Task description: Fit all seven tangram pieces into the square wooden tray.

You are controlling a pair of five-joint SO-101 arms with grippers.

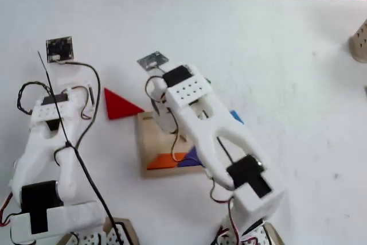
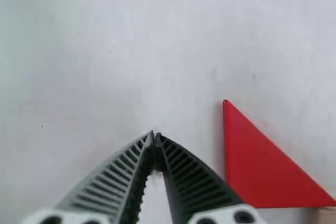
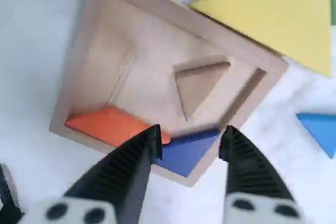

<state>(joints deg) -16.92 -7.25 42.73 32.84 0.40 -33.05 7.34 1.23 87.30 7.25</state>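
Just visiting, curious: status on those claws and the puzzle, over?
Left claw shut, empty, beside red triangle. Right claw open above tray. Orange piece, purple piece seated. Yellow triangle, blue piece outside.

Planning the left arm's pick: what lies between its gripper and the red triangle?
Just bare table, in the left wrist view, from left gripper to red triangle.

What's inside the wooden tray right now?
An orange piece and a blue-purple piece along one edge of the tray, plus a wood-coloured triangle. The right claw covers where they meet.
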